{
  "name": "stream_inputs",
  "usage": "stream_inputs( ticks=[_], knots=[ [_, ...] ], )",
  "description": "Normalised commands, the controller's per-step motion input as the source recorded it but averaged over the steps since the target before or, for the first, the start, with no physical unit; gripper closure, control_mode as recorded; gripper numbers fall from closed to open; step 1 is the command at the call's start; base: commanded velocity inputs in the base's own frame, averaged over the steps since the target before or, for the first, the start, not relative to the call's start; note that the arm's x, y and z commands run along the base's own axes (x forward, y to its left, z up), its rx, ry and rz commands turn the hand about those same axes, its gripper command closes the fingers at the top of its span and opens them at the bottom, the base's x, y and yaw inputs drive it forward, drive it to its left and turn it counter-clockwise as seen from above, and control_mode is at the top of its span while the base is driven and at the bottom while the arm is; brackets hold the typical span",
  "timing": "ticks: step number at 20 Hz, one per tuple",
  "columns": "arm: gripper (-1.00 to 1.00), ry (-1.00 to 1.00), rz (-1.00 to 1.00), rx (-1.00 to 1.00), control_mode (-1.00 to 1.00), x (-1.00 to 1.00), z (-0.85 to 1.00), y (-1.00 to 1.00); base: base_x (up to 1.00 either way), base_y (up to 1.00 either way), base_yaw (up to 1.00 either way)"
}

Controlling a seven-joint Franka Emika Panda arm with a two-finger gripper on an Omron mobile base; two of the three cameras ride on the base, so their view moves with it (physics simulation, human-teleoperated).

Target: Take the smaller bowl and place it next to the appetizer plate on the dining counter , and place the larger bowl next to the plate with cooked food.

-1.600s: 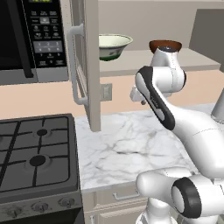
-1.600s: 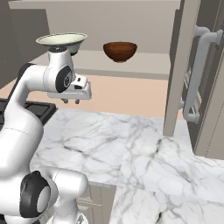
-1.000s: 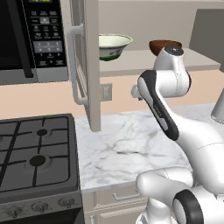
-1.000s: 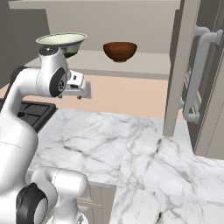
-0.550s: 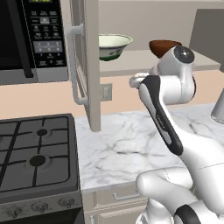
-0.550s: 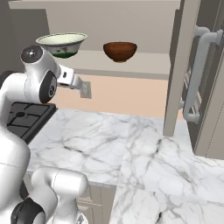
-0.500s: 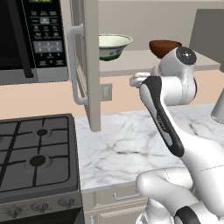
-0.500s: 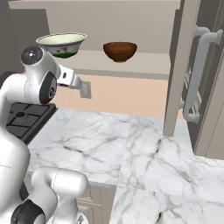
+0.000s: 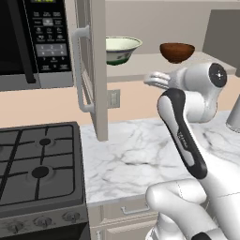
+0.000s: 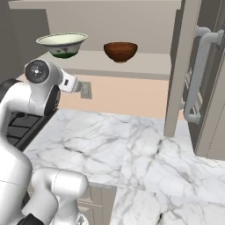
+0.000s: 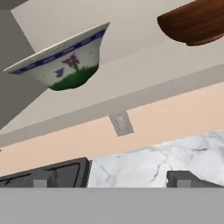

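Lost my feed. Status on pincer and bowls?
Pincer open, empty, below the shelf. Smaller bowl and larger bowl both on the cabinet shelf, untouched. Cabinet doors open, path clear.

Nothing readable anywhere. Rows of small pale markings on the black microwave's keypad panel [image 9: 49, 35], with a dim greenish strip at its top, all too blurred to make out. A painted red flower and blue rim dashes on the wide cream-white bowl with the green base [image 11: 65, 59], but no lettering.
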Motion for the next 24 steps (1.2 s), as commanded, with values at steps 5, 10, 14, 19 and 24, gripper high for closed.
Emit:
stream_inputs(
  ticks=[5,10,14,19,24],
  knots=[
    [-1.0,-0.01,0.0,0.11,-1.0,-0.03,0.51,0.0,0.0,0.0,0.0],
    [-1.0,0.03,0.0,0.12,-1.0,-0.02,0.47,0.01,0.0,0.0,0.0],
    [-1.0,0.13,0.0,0.05,-1.0,0.0,0.2,0.08,0.0,0.0,0.0],
    [-1.0,0.05,0.0,0.0,-1.0,0.0,0.08,0.26,0.0,0.0,0.0],
    [-1.0,-0.08,0.0,0.0,-1.0,0.0,0.18,0.25,0.0,0.0,0.0]
  ],
)
